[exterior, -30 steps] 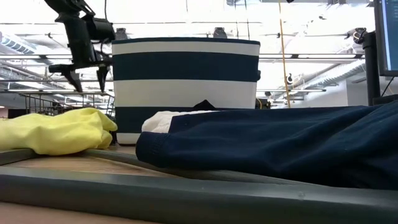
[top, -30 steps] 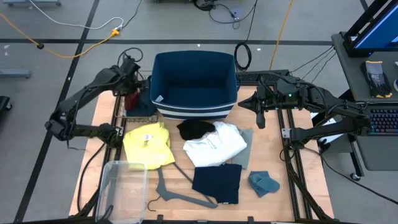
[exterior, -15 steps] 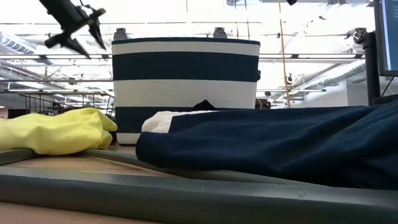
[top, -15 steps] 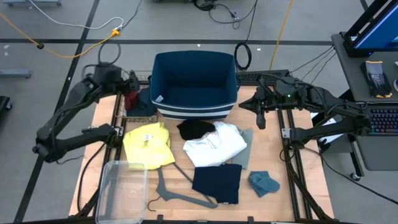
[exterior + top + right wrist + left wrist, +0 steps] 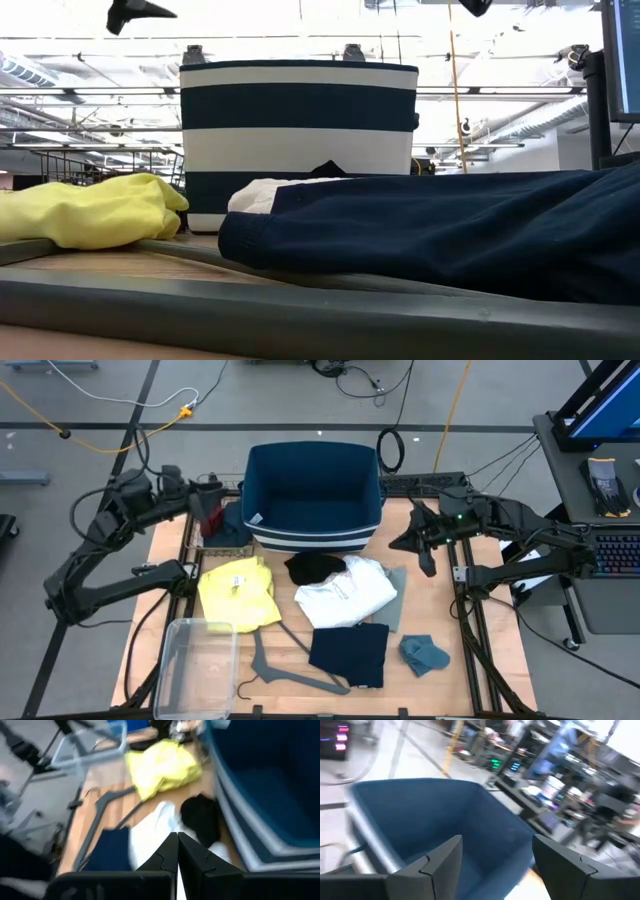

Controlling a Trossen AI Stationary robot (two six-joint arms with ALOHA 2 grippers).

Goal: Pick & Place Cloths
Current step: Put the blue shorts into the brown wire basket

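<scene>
Since a second ago, my left tool point(image 5: 207, 498) has drawn back and up from the maroon cloth point(image 5: 212, 520) at the surface's far left edge; its fingers stand apart, empty. My right tool point(image 5: 422, 540), fingers together, has dipped slightly by the navy-and-white striped fabric bin point(image 5: 313, 495). I judge no pick made. The crumpled yellow cloth point(image 5: 240, 592), black cloth point(image 5: 314, 567), rumpled white cloth point(image 5: 346, 592), folded navy cloth point(image 5: 349, 653) and small teal rag point(image 5: 424, 653) lie mid-surface, untouched.
</scene>
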